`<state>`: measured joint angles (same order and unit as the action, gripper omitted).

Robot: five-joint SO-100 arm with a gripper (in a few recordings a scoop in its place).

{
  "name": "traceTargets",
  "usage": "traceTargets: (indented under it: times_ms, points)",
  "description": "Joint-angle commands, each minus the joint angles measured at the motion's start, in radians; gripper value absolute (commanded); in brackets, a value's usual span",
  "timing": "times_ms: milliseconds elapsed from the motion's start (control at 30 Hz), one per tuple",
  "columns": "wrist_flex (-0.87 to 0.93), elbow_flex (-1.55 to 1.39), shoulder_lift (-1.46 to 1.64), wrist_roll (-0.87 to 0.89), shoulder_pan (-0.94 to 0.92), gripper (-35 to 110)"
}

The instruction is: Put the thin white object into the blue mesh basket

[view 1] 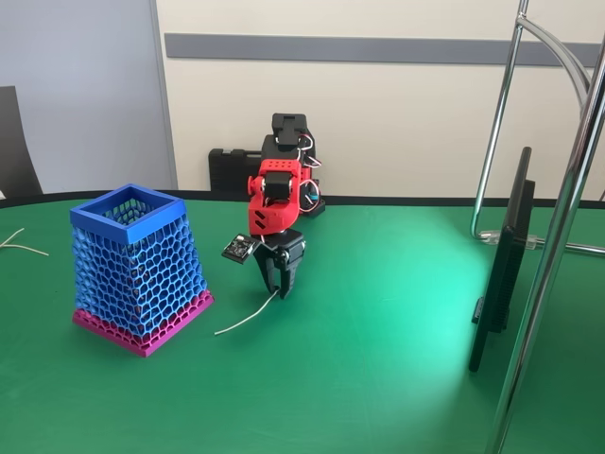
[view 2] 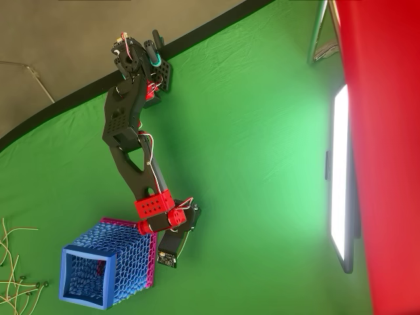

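A red-and-black robot arm reaches down over a green table, its gripper (view 1: 281, 287) pinched on the upper end of the thin white object (view 1: 244, 320) at centre frame in the fixed view, jaws drawn together around the strand. The strand slants down and left from the fingertips, its far end resting on the green cloth just right of the blue mesh basket (view 1: 140, 267), which stands at left, its open rim well above the strand. The strand looks light, springy and prone to droop or swing, so a firm pinch near one end should let it hang into the opening. In the overhead view, loose pale strands (view 2: 14, 279) lie at lower left.
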<state>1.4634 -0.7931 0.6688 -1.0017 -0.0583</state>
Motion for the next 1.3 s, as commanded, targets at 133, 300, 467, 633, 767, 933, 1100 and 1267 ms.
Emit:
traceTargets:
  times_ms: [133,300,467,633,767,933,1100,1267]
  points:
    - [0.006,0.031,0.003,0.003,-0.006,11]
    - [0.006,0.038,0.000,0.006,-0.003,6]
    - [0.006,0.055,-0.002,0.014,-0.002,4]
    - [0.006,0.100,0.014,0.017,0.005,4]
    - [0.006,0.169,0.029,0.014,0.009,3]
    - [0.005,0.295,0.038,0.000,0.009,3]
    - [-0.031,0.443,0.034,-0.012,0.005,1]
    - [-0.130,0.588,0.035,0.023,-0.008,1]
